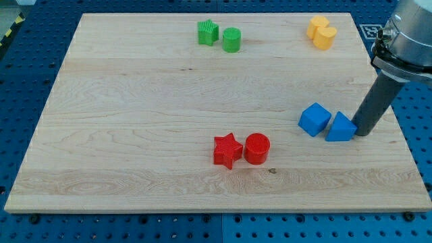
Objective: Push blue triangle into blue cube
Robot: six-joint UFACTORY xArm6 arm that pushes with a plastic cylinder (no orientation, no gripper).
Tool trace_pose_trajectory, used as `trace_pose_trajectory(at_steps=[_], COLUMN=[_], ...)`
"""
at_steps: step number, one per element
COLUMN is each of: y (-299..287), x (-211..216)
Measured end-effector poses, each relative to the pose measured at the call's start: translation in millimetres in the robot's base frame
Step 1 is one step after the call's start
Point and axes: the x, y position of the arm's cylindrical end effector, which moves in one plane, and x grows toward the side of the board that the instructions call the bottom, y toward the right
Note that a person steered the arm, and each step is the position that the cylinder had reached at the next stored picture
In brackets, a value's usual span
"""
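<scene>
The blue triangle [341, 127] lies near the board's right edge, touching or nearly touching the blue cube [314, 119] on its left. My tip [361, 133] stands right against the triangle's right side. The dark rod rises from it toward the view's upper right.
A red star [227, 150] and red cylinder [257, 148] sit side by side at lower centre. A green star [208, 32] and green cylinder [231, 40] sit at the top centre. Two yellow blocks [322, 32] sit at the top right. The wooden board [135, 121] has its right edge close to my tip.
</scene>
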Motion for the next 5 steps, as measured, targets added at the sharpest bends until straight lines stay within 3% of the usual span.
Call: trace_pose_trajectory(at_steps=[5], y=[-12], x=[13])
